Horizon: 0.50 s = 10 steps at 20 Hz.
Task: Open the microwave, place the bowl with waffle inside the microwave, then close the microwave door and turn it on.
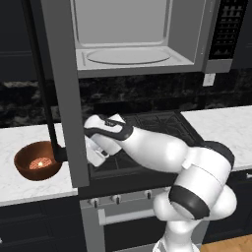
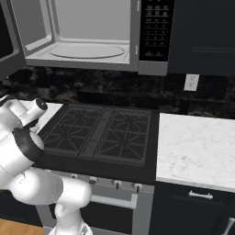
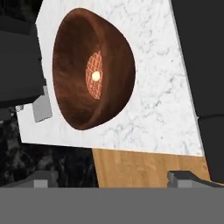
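Left base view: the microwave [image 1: 142, 37] sat at the top of the frame with its cavity exposed and the round glass turntable [image 1: 129, 56] visible on the light grey floor. The microwave door [image 1: 61, 83] stood swung wide, seen nearly edge-on as a tall grey slab running down the left-centre of the frame, with its black handle [image 1: 47, 98] on the left side. The button panel [image 1: 227, 27] was at upper right.

The bowl [image 1: 38, 161] rested on the white marble counter [image 1: 29, 138] at lower left of that view, to the left of the door's lower edge and apart from it. The waffle [image 1: 40, 163] lay flat in the bottom of the bowl.

The arm reached leftward across the black stove [image 1: 162, 125]; the hand disappeared behind the door's lower edge, so the fingers could not be seen there.

Hand view: the bowl [image 3: 89, 70] occupied the upper left-centre, waffle [image 3: 95, 75] inside, counter [image 3: 162, 87] beneath. The gripper [image 3: 116, 179] was spread wide, its fingertips [image 3: 183, 178] at the bottom corners, nothing between them, well short of the bowl.

Right base view: the microwave [image 2: 87, 34] cavity was open at upper left, with the stove [image 2: 98, 133] at centre.
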{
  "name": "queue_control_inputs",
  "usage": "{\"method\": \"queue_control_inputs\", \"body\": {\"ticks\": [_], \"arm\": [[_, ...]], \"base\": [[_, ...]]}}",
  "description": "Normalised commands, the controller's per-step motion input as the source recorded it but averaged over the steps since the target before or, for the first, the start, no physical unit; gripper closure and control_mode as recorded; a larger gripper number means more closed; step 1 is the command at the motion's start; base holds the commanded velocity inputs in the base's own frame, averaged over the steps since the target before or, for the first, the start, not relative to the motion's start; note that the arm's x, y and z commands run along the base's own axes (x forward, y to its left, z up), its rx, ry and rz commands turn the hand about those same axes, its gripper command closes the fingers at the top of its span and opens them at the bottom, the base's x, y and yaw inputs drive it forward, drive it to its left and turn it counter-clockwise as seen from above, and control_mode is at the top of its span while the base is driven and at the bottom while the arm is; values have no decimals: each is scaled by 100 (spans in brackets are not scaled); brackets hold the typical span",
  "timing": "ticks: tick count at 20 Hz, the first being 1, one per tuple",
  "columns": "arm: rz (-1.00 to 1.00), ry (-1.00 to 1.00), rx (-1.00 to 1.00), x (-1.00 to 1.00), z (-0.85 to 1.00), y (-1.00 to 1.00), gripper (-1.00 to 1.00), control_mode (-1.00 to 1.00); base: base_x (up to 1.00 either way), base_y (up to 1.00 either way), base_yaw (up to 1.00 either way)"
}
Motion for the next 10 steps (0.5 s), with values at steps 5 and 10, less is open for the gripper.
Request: {"method": "queue_control_inputs", "body": {"ticks": [5, 10], "arm": [[-4, 4, -2, 62, -37, 25, -100, -100], [-5, 1, -3, 49, -38, 42, -100, -100]], "base": [[0, 0, 0], [0, 0, 0]]}}
